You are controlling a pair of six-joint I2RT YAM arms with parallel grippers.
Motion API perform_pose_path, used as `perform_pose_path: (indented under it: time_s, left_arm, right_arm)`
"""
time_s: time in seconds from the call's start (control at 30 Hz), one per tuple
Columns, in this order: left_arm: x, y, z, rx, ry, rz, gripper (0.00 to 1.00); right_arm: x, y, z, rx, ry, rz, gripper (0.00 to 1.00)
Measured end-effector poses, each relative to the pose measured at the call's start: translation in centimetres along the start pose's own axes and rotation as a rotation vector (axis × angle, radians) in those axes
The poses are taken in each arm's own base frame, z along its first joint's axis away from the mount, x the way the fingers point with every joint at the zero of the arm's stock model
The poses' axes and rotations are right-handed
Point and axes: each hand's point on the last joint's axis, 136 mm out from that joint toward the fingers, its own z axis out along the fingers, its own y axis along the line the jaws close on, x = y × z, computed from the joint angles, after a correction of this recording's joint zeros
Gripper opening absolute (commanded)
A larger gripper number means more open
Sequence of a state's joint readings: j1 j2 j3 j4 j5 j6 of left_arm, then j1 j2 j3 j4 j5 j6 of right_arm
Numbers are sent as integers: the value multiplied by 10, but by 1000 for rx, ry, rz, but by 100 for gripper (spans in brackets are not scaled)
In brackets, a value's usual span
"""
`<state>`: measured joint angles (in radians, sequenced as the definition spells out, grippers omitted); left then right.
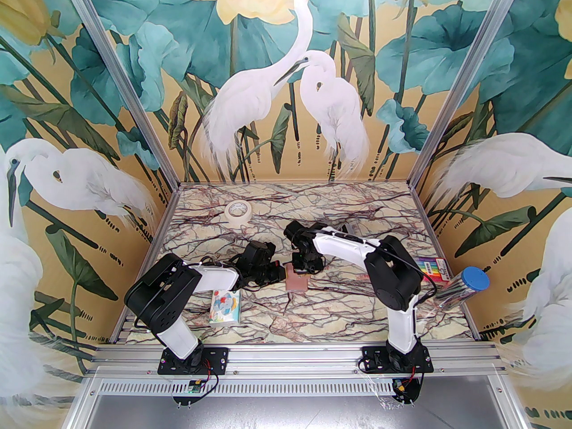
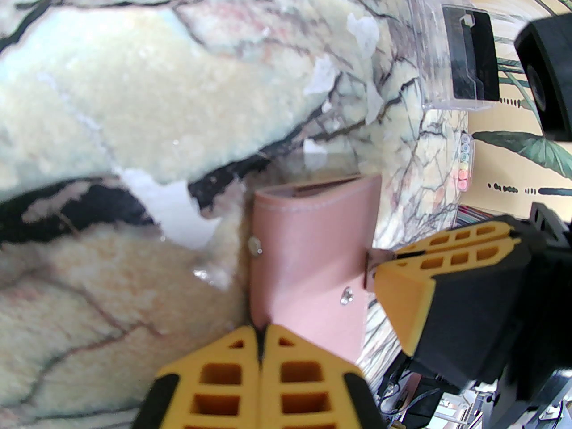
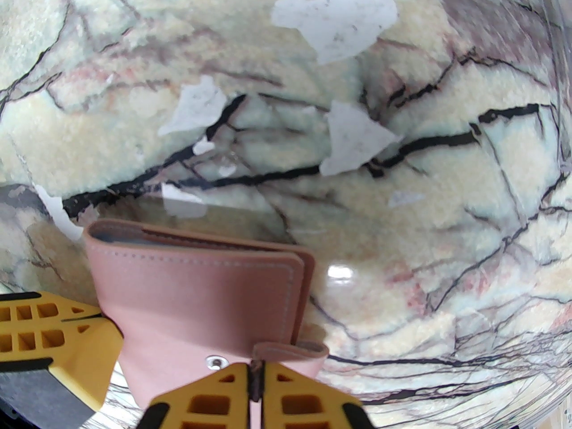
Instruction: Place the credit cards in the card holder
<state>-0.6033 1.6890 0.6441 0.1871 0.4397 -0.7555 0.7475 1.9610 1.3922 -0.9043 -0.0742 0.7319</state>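
The pink card holder point(image 1: 298, 283) lies folded on the marble table between both grippers. My left gripper point(image 2: 261, 333) is shut on its left edge, beside the round snap point(image 2: 255, 245). My right gripper point(image 3: 255, 371) is shut on the small snap strap point(image 3: 290, 351) at the holder's point(image 3: 192, 293) edge. In the left wrist view the right gripper point(image 2: 373, 268) pinches that strap from the right side of the holder point(image 2: 308, 239). From above, the left gripper point(image 1: 280, 274) and right gripper point(image 1: 305, 270) almost meet over it. The credit cards are hidden; a thin dark edge shows inside the holder's far opening.
A tape roll point(image 1: 237, 213) sits at the back left. The cartoon tissue pack point(image 1: 225, 307) lies by the left arm. Coloured pens point(image 1: 432, 268) and a blue-capped clear tube point(image 1: 462, 288) lie at the right. A clear box point(image 2: 433, 52) with a black insert stands behind the holder.
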Motion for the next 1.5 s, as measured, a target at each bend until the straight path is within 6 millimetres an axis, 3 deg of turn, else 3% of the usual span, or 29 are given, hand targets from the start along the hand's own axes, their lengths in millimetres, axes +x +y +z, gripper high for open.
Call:
perform_pose_path:
  time_s: [0.2,0.33,0.37,0.4,0.53,0.73,0.87,1.07,1.27,1.5]
  left_arm:
    - [0,1,0,-4,-1,-1,2]
    - [0,2,-5,-27,-8,6,21]
    - [0,4,-7,-37,-9,7,30]
    - [1,4,-10,-49,-10,3,39]
    - [-3,-2,-30,-73,-49,14,57]
    - [-16,-27,-71,-70,-141,58,68]
    - [-19,-38,-93,-63,-191,75,69]
    - [-16,-45,-113,-56,-220,82,67]
    - [-10,-40,-118,-65,-216,75,63]
    - [-4,-33,-121,-83,-212,68,51]
  right_arm:
    - [3,-8,-8,-19,-25,11,0]
    - [5,-14,-24,-45,-58,17,0]
    - [6,-15,-28,-56,-67,17,0]
    - [7,-15,-32,-66,-76,15,0]
    - [11,-11,-55,-128,-113,-2,0]
    - [15,3,-95,-254,-176,-28,0]
    - [18,14,-111,-332,-184,-44,0]
    - [25,37,-119,-435,-162,-71,0]
    - [37,65,-114,-505,-117,-116,0]
    - [35,69,-112,-510,-124,-113,0]
